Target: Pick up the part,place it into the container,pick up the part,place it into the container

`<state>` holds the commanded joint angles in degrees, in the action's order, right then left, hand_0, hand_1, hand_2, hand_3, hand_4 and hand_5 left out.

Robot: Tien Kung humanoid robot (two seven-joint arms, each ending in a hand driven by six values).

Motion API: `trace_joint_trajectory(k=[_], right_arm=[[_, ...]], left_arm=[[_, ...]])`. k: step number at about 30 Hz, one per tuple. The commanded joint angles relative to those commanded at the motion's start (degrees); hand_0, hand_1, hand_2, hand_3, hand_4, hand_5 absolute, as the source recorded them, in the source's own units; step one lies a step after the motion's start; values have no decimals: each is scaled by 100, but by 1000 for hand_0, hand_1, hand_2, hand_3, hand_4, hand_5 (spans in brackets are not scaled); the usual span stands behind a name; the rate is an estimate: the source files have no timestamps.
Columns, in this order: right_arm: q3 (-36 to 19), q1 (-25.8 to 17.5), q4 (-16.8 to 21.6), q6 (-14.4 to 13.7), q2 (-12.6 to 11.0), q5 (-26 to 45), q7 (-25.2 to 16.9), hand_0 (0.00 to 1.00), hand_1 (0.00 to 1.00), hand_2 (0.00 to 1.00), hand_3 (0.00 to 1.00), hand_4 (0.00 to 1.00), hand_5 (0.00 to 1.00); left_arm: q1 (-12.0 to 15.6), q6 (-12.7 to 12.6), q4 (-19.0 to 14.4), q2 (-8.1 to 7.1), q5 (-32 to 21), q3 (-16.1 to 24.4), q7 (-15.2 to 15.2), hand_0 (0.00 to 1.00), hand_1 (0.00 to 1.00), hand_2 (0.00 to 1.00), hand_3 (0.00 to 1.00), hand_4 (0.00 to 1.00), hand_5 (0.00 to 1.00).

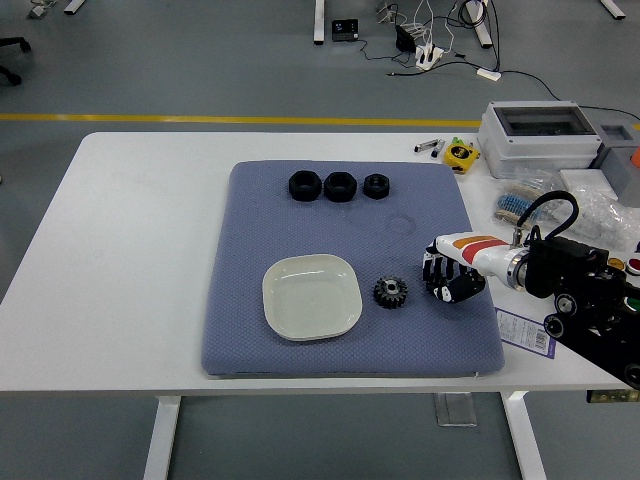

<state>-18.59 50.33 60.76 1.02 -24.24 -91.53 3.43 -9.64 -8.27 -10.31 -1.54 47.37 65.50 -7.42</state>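
Note:
A black toothed gear lies on the blue-grey mat, just right of the cream square dish, which holds nothing. Three black nut-like parts sit in a row near the mat's far edge. My right hand comes in from the right and hovers low over the mat, a short gap right of the gear. Its black fingers are curled in around a small black part. The left arm is out of view.
A grey lidded box, a yellow tape measure and clear bags of small parts crowd the table's right side. A printed card lies by the mat's right front corner. The white tabletop lies to the mat's left.

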Motion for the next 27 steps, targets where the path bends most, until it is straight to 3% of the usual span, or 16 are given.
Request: trace_joint_trajectory(k=[2,8,16,21,25,26,27], right_arm=[[-14,-7,24,-7,-5,16,-8,309,417,452,442,539,117],[-66,-44,119,-74,-21,75,-50,291,407,443,436,523,109],[-230,-60,634,-292,-35,115,-92,277,405,442,435,515,110],[-302,-77,891,-567,170,135,-120,279,404,444,440,512,106],[-97,26,840,-724,474,212,-222,279,404,444,440,512,106],[-25,75,774,-748,572,225,-258,367,416,462,495,575,100],[18,106,732,-766,633,235,-282,367,416,462,495,575,100]], left_arm=[[3,-1,0,0,-2,-4,0,711,629,635,562,614,682],[18,0,0,1,10,-4,-4,711,633,634,562,614,681],[35,4,0,5,46,3,-8,711,634,634,562,614,680],[35,10,0,2,63,20,-11,711,632,634,562,613,679],[23,12,0,2,40,8,-12,711,632,634,562,613,679],[18,13,0,1,38,4,-12,712,634,634,562,613,680],[15,14,0,1,37,2,-12,712,634,634,562,613,680]])
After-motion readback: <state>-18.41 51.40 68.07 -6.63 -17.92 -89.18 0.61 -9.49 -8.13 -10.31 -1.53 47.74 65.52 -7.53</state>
